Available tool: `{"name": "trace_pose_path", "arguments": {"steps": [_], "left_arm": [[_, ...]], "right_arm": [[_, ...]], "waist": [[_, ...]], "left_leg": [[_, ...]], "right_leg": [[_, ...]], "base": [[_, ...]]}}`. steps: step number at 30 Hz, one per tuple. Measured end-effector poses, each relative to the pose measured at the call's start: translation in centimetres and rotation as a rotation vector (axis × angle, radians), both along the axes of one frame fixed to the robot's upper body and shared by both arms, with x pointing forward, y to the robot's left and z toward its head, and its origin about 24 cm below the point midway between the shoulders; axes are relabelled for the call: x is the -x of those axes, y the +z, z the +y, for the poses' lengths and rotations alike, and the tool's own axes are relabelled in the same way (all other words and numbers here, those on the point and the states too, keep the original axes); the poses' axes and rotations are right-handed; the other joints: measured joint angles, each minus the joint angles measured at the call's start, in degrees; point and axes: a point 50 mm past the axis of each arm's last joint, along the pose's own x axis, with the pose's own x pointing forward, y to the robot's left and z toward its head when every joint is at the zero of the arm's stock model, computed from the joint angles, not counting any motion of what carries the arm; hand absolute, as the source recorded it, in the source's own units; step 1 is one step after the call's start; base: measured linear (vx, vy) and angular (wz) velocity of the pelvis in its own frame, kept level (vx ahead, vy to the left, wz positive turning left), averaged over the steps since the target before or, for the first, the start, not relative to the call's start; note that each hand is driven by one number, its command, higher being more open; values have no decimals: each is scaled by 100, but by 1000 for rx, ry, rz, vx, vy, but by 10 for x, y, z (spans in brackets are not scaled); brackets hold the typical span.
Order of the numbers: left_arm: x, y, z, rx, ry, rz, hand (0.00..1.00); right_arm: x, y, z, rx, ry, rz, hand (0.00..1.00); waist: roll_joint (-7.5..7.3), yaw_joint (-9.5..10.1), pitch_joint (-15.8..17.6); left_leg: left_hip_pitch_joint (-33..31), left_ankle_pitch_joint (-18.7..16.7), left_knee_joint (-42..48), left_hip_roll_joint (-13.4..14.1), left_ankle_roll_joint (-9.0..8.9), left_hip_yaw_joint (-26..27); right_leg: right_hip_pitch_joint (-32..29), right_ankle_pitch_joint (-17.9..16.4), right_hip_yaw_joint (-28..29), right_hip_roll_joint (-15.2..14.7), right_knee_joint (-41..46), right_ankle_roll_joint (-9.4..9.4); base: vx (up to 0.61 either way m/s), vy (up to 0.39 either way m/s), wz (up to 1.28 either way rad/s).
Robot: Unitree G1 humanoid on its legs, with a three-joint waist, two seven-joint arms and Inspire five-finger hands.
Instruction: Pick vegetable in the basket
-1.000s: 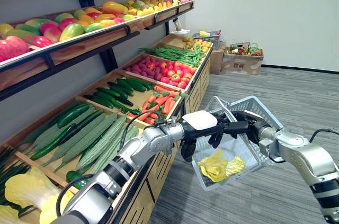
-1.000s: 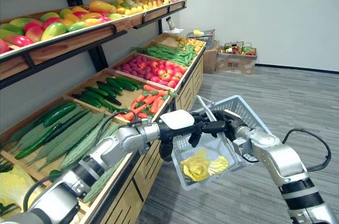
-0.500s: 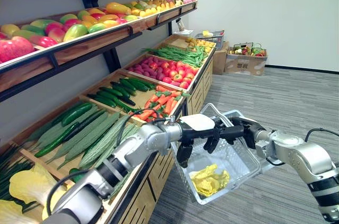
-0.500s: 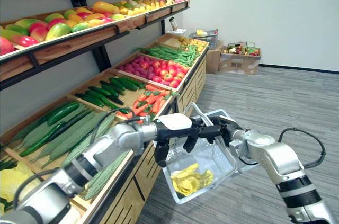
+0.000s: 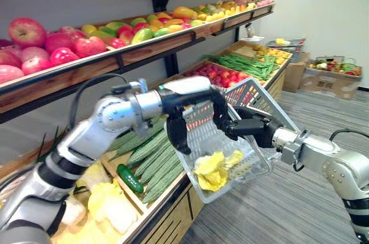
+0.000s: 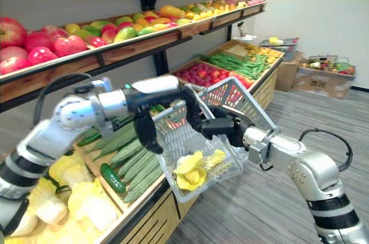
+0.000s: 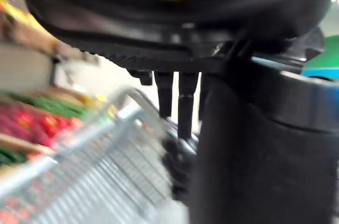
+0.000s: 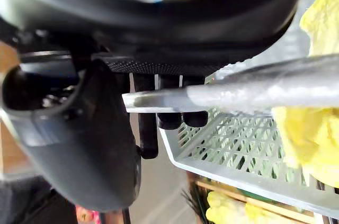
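Note:
A light grey plastic basket (image 5: 253, 97) hangs tilted in the air in front of the produce shelf. In its low corner lies a yellow leafy vegetable (image 5: 210, 169). My right hand (image 5: 256, 130) is shut on the basket's handle (image 8: 212, 97), and in the right wrist view the bar runs across its curled fingers (image 8: 169, 121). Over the basket's shelf-side rim hovers my left hand (image 5: 176, 123), open, its fingers (image 7: 180, 107) hanging down with nothing in them.
The lower shelf holds a cucumber (image 5: 130, 179), long green gourds (image 5: 155, 157) and yellow cabbages (image 5: 109, 206) right beside the basket. Apples (image 5: 52, 48) line the upper shelf. Green beans (image 5: 248, 65) and boxes (image 5: 334, 74) lie farther back. Grey floor (image 5: 300, 209) spreads to the right.
The camera has swung left toward the shelf. Both hands and the basket have risen and come closer to the shelf front. The left hand still hangs over the basket.

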Motion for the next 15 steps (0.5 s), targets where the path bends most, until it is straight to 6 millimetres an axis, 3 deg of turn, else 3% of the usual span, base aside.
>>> {"name": "trace_pose_path", "arguments": {"steps": [1,2,4,6,9,10,15], "left_arm": [[-6,15,39,77,190,-63,100],[-7,20,60,122,289,-89,100],[1,26,124,258,577,-151,100],[12,16,151,300,700,-150,100],[19,-20,167,249,778,-23,100],[23,-21,157,240,728,-41,100],[32,-30,160,260,720,-25,100]], "right_arm": [[4,-2,-3,-3,0,8,0],[6,-3,-5,-1,-4,12,0],[13,-12,-13,3,-26,46,0],[19,-22,-22,5,-62,85,0],[24,-32,-25,14,-76,125,0],[24,-32,-25,10,-77,126,0],[25,-32,-26,6,-75,124,0]], "waist": [[0,-14,-1],[1,-20,-2],[-9,-49,-8],[-65,-27,-36],[-207,56,-82],[-321,76,-106],[-393,8,-147]], "left_leg": [[0,1,-6,5,1,-1],[0,2,-13,6,3,-3],[8,8,-46,7,13,-22],[32,21,-101,3,32,-88],[68,40,-138,-24,63,-235],[28,73,-148,-65,112,-333],[-45,160,-216,-179,197,-469]], "right_leg": [[3,-4,-17,2,0,-5],[3,-6,-30,2,0,-8],[6,-10,-100,-2,-2,-12],[34,-15,-188,-10,-5,-19],[118,-31,-423,-53,-31,-21],[118,-38,-498,-104,-33,-13],[118,-43,-613,-232,-33,5]], "base": [[11,40,7],[9,28,5],[3,24,6],[-6,26,18],[-46,26,27],[-64,29,29],[-87,41,16]]}}
